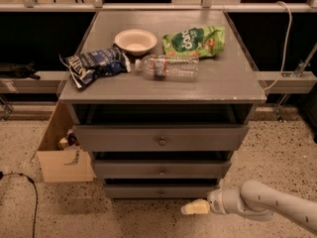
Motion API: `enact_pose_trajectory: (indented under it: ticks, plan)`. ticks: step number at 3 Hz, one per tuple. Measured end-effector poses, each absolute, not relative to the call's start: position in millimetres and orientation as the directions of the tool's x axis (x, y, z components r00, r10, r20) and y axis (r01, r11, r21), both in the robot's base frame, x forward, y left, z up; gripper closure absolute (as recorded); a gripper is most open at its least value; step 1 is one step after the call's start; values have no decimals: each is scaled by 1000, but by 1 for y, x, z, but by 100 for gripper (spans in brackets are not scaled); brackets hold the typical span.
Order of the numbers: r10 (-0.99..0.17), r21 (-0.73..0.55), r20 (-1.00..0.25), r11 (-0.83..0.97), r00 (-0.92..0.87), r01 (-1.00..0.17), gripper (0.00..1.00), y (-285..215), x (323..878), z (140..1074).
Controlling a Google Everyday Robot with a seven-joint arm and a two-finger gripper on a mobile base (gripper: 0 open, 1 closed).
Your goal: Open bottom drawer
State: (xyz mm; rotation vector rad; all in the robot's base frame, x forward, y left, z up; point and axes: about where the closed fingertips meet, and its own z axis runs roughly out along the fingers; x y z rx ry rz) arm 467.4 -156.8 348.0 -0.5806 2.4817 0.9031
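Note:
The bottom drawer (161,191) is the lowest, narrowest gray front of the cabinet, with a tiny round knob (161,193). It sits pushed in. My gripper (192,208) is low near the floor, just below and to the right of that drawer front, pointing left. It comes in on a white arm (267,205) from the lower right. The middle drawer (161,169) and the tall top drawer (161,138) lie above, both with knobs.
On the cabinet top (228,83) lie a white bowl (135,40), a clear plastic bottle (168,67), a green snack bag (194,41) and a blue chip bag (94,64). An open cardboard box (62,155) stands at the cabinet's left. A black cable (29,192) crosses the speckled floor.

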Motion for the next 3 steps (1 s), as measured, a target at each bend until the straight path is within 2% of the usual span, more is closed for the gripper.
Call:
enact_pose_trajectory:
  ticks: [1, 2, 3]
  plan:
    - [-220, 495, -483, 730, -847, -472, 0, -161, 467, 307]
    - [-258, 488, -430, 740, -865, -463, 0, -157, 471, 279]
    - [-284, 459, -461, 735, -841, -499, 0, -152, 469, 285]
